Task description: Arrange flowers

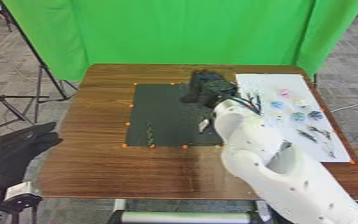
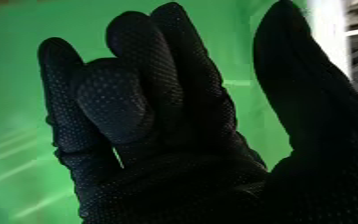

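Observation:
In the head view my right hand point(image 1: 211, 86) is over the back right part of the black mat point(image 1: 162, 105). The right wrist view has that hand point(image 2: 171, 165) with relaxed, mostly straight fingers, one bent forward, and the thumb apart; it holds nothing visible. A thin green stem point(image 1: 151, 134) lies on the mat's front left. On the white sheet point(image 1: 269, 82) are a pink flower point(image 1: 284, 92), several pale and bluish flowers point(image 1: 298, 116) and dark sprigs point(image 1: 319, 132). My left hand point(image 1: 17, 150) is closed, off the table's left side.
The brown wooden table point(image 1: 87, 165) carries the mat and the sheet side by side. Small orange markers line their edges. My right arm crosses the sheet's left part and the mat's right edge, covering parts of both. A green curtain point(image 1: 184, 32) hangs behind.

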